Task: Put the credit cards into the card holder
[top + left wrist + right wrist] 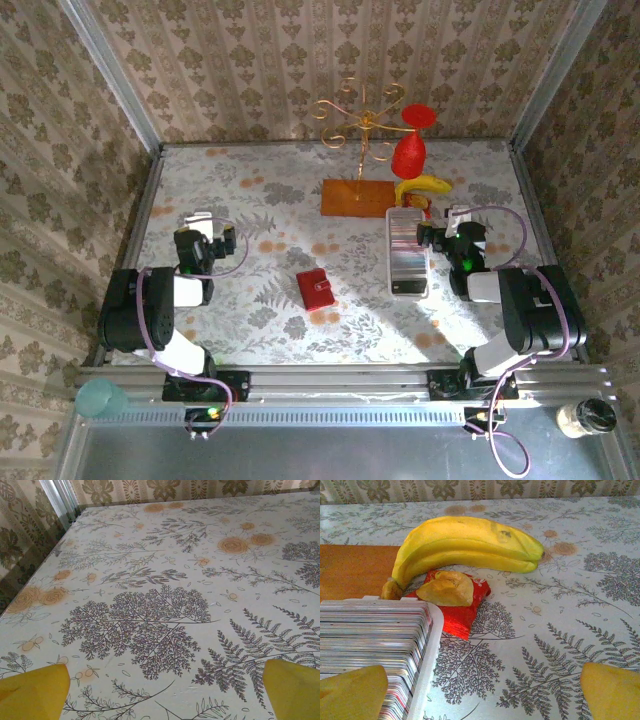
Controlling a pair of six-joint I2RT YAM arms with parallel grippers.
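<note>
Standing at the left of the overhead view, the left gripper (162, 692) is seen spread wide. The red card holder (316, 290) is laid closed near centre; right of it the credit cards (407, 250) are packed in a white tray (408, 293), the right gripper (482, 695) spread wide beside them

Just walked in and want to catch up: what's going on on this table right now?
Two robot arms are set up to move the credit cards into the card holder, but nothing is held yet. The cards sit packed in a white tray; the red holder lies closed mid-table. The right fingers are open beside the tray, near a banana; the left fingers are open above the patterned table.
</note>
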